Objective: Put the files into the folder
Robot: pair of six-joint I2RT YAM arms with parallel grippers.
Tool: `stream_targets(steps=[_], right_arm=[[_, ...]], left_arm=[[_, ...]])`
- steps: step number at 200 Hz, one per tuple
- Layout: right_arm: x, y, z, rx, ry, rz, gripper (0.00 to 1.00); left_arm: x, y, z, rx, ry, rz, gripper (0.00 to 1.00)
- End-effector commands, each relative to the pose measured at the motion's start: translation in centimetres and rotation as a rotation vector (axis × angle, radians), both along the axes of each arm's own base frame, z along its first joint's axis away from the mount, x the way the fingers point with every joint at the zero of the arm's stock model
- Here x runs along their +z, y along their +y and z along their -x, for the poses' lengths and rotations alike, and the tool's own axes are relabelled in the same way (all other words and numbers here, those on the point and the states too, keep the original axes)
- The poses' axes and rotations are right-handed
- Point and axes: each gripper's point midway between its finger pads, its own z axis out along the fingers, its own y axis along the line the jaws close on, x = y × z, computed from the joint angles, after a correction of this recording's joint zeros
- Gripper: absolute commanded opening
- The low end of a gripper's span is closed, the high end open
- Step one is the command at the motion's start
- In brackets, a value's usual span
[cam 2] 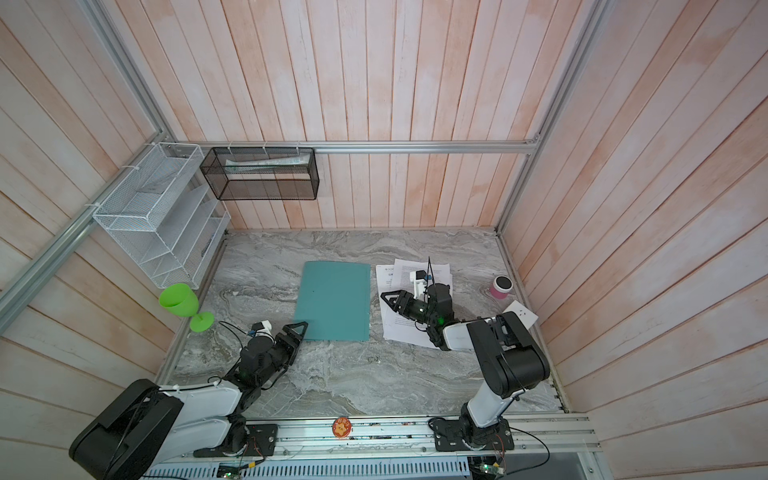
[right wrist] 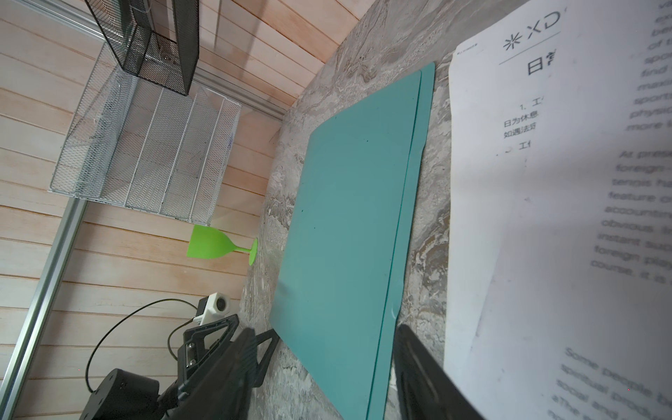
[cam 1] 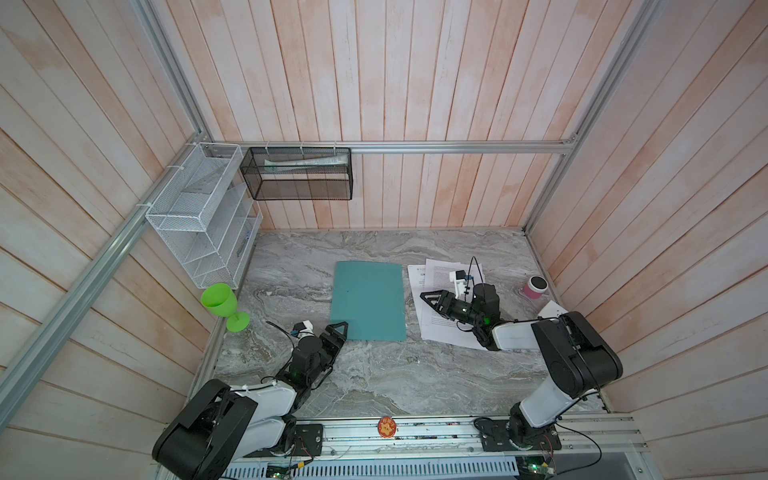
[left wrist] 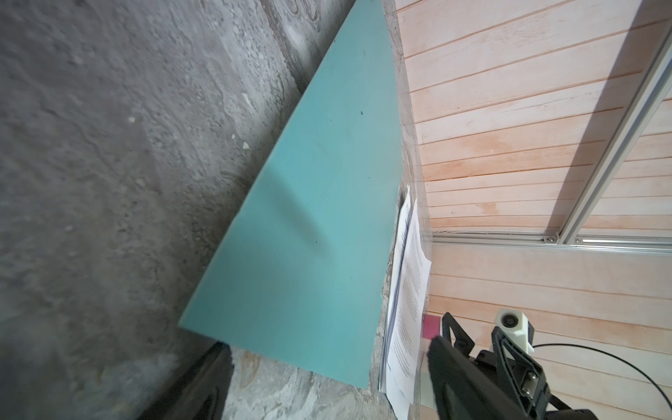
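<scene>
The teal-green folder [cam 1: 369, 301] [cam 2: 334, 301] [left wrist: 309, 218] [right wrist: 345, 225] lies shut and flat in the middle of the marble table. Just right of it, the files [cam 1: 440, 332] [cam 2: 399, 328] [left wrist: 407, 291] [right wrist: 545, 182], white printed sheets, lie fanned in a loose stack. My left gripper [cam 1: 337, 332] [cam 2: 300, 330] [left wrist: 327, 349] is open at the folder's near left corner, with one finger at the corner's edge. I cannot tell if it touches. My right gripper [cam 1: 428, 300] [cam 2: 388, 300] [right wrist: 325, 331] is open and empty. It hangs low over the files' left edge and points at the folder's right edge.
A green plastic goblet [cam 1: 220, 303] stands at the table's left edge. A pink cup with a dark lid [cam 1: 536, 286] and a white card [cam 1: 555, 309] sit at the right wall. A white wire rack [cam 1: 199, 216] and a black mesh basket [cam 1: 299, 174] hang at the back left.
</scene>
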Motion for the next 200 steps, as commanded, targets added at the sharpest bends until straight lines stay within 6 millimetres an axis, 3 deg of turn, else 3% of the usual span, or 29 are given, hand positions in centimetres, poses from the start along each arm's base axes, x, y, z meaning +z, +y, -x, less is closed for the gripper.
stream_targets(steps=[1, 96, 156, 200], right_arm=[[-0.3, 0.1, 0.2, 0.013, 0.004, -0.014, 0.57], [-1.0, 0.3, 0.2, 0.03, 0.025, -0.035, 0.54], [-1.0, 0.5, 0.1, 0.038, 0.025, -0.048, 0.45], [-1.1, 0.7, 0.2, 0.046, 0.028, -0.049, 0.37]], left_arm=[[1.5, -1.0, -1.0, -0.018, -0.05, 0.034, 0.85], [1.3, -2.2, -2.4, -0.034, -0.095, 0.077, 0.8], [0.6, -3.1, -3.6, -0.032, -0.096, 0.114, 0.75], [-0.3, -3.4, -4.4, -0.002, -0.092, 0.187, 0.59]])
